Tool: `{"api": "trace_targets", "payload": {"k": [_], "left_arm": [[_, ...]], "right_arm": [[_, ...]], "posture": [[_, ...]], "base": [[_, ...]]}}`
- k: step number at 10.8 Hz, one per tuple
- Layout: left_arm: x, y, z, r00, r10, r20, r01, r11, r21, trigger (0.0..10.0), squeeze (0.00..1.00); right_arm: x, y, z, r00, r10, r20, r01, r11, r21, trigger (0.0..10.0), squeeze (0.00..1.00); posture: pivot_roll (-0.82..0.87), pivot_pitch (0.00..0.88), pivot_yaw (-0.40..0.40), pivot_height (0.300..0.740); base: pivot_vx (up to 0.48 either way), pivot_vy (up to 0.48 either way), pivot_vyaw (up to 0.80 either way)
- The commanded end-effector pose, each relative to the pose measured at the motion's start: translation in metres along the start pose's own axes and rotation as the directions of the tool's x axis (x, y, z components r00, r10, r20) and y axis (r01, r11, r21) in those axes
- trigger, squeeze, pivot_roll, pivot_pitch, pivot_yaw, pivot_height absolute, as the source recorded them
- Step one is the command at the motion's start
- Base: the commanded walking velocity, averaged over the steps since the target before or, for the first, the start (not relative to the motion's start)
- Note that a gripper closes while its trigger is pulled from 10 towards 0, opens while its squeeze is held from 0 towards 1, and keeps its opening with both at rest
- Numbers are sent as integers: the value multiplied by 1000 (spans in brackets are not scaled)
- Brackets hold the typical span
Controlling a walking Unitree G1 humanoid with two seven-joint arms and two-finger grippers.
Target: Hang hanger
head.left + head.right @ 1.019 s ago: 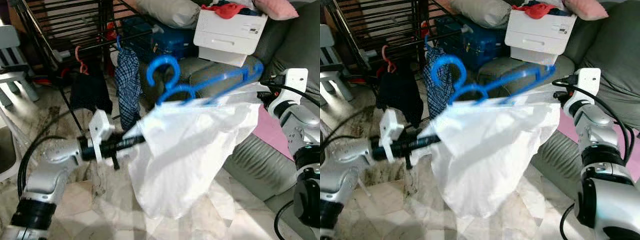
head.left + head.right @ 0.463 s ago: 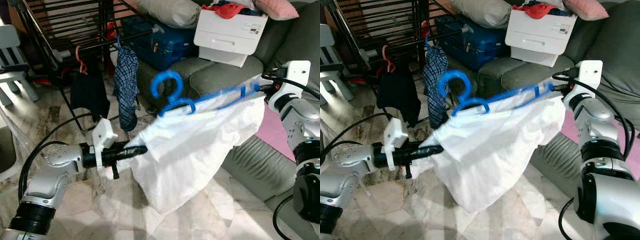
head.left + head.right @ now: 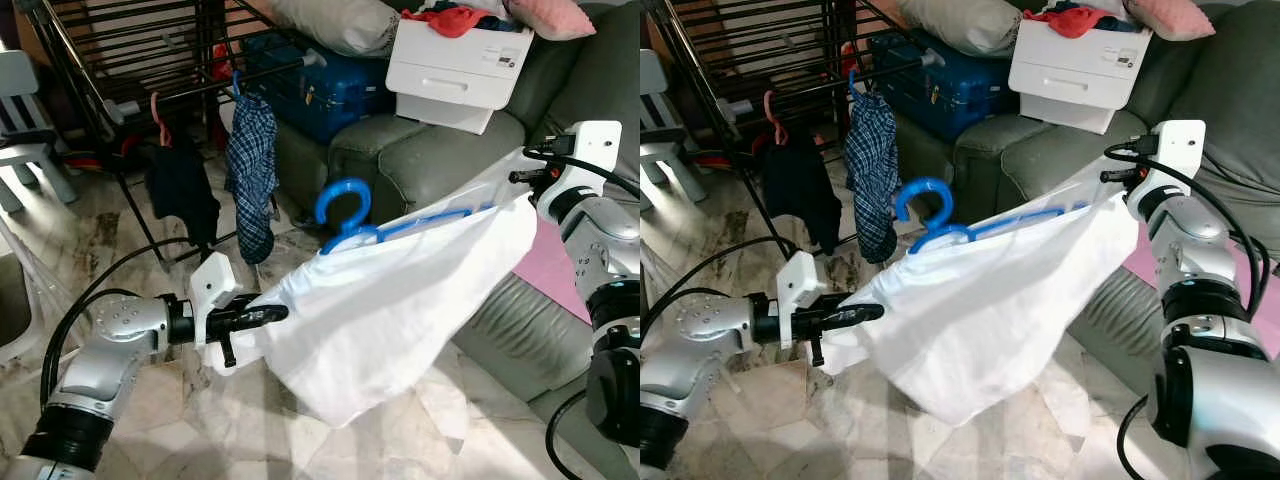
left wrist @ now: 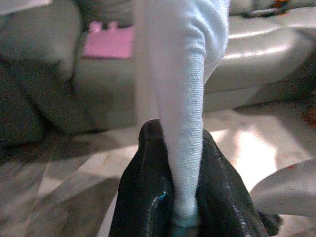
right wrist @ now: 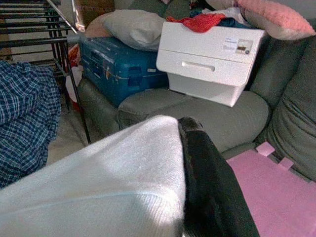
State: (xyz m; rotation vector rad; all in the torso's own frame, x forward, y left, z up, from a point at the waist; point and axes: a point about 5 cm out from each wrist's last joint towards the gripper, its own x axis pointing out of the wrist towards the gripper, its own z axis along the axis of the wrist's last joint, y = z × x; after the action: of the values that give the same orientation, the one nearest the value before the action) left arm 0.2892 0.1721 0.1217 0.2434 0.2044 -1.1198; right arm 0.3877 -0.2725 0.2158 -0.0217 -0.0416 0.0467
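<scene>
Stretching between both grippers, a white knit shirt [image 3: 385,310] hung on a blue plastic hanger [image 3: 372,228], its round hook [image 3: 343,203] standing above the collar. The left gripper [image 3: 262,315] pinched one side of the neckline; in the left wrist view its black fingers [image 4: 148,197] were clamped on ribbed cloth. The right gripper [image 3: 522,178] held the other side of the neckline, its finger [image 5: 207,187] pressed against the fabric. Beyond stood a dark metal rack [image 3: 130,60] carrying a checked garment [image 3: 252,170] and a dark one [image 3: 182,190]. A grey sofa [image 3: 430,150] bore a blue suitcase [image 3: 320,85] and a white box [image 3: 455,65]. Marble-patterned tiles [image 3: 150,420] covered the floor.
</scene>
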Motion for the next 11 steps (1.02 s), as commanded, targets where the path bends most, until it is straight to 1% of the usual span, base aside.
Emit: {"api": "trace_targets", "payload": {"k": [1,2,3,4,5,6,7,9,10,11], "left_arm": [[0,7,0,998,69,-11,-68,997,30,0,0],[1,9,-1,996,91,-19,-91,996,27,0,0],[3,11,-7,988,149,-50,-148,989,27,0,0],[4,11,-9,984,167,-61,-165,986,40,0,0],[6,10,-11,981,181,-70,-180,983,24,0,0],[8,10,-12,974,214,-77,-213,977,23,0,0],[13,9,-14,967,244,-78,-245,970,-3,0,0],[22,4,-11,960,275,-62,-276,961,-7,0,0],[31,1,-8,950,309,-41,-310,950,-26,0,0],[37,-1,-4,945,326,-26,-326,945,-33,0,0]], "right_arm": [[3,0,14,999,4,47,-3,1000,-20,0,0],[3,1,12,999,9,45,-8,1000,-24,0,0],[3,6,8,999,27,36,-26,999,-38,0,0],[3,8,7,999,32,33,-30,999,-42,0,0],[3,10,5,999,38,29,-36,998,-47,0,0],[4,13,3,999,45,27,-43,997,-59,0,0],[5,18,1,998,52,25,-50,997,-66,0,0],[8,31,-1,996,87,26,-84,992,-93,0,0],[10,44,-4,992,120,29,-116,986,-117,0,0],[11,52,-5,990,138,33,-132,982,-132,0,0]], "posture": [[-127,0,-20,740],[-127,0,-20,740],[-125,0,-19,740],[-124,0,-19,740],[-123,0,-18,740],[-121,0,-17,740],[-120,0,-15,740],[-120,0,-15,740],[-117,0,-14,740],[-116,0,-14,740]], "base": [[0,0,0],[0,0,0],[0,0,0],[0,0,0],[0,0,0],[0,0,0],[0,0,0],[0,0,0],[0,0,0],[0,0,0]]}}
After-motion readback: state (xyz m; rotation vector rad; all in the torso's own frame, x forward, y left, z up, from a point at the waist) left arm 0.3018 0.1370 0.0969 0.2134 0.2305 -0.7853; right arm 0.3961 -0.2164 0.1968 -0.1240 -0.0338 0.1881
